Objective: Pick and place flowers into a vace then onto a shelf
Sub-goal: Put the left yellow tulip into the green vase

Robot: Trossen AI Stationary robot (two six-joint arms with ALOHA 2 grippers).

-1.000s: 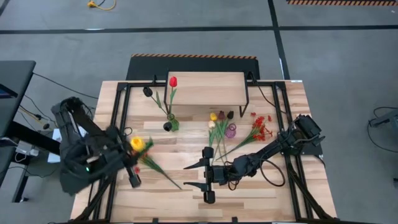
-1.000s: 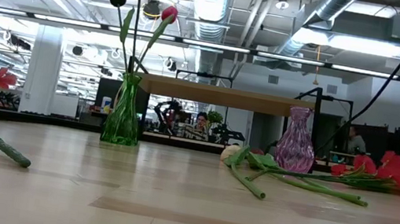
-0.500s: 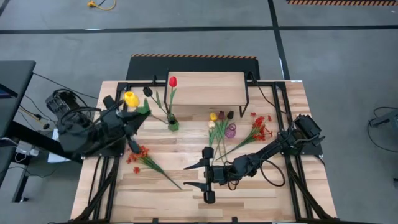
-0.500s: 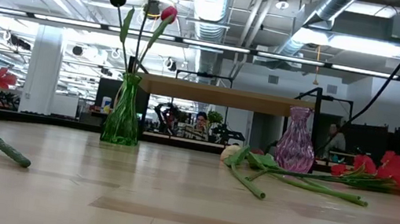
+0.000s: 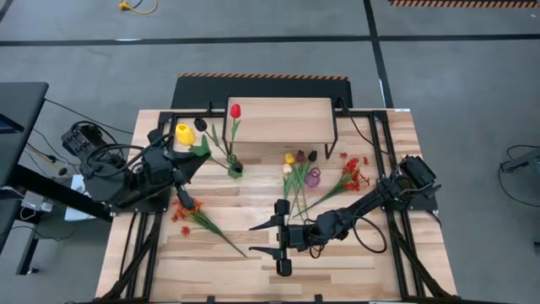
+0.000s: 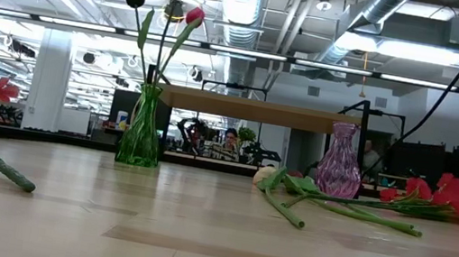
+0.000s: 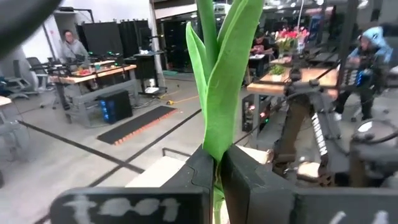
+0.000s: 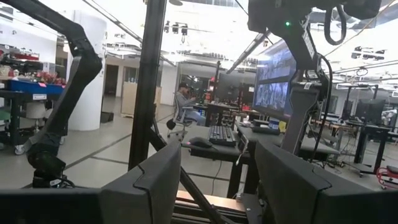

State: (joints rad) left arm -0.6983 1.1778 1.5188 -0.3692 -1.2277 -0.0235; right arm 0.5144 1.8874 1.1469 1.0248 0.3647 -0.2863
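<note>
Left gripper [image 5: 187, 150] with yellow tulip [image 5: 182, 133] nearer green vase [image 5: 235, 168], right gripper [image 5: 264, 237] unmoved

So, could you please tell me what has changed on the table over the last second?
The left pincer, shut on the yellow tulip, has carried it from the table's front left up and back toward the green vase, where it now hangs beside the flowers already standing there. The right pincer stayed open above the table's front. The purple vase, the shelf and the loose flowers did not move.
</note>
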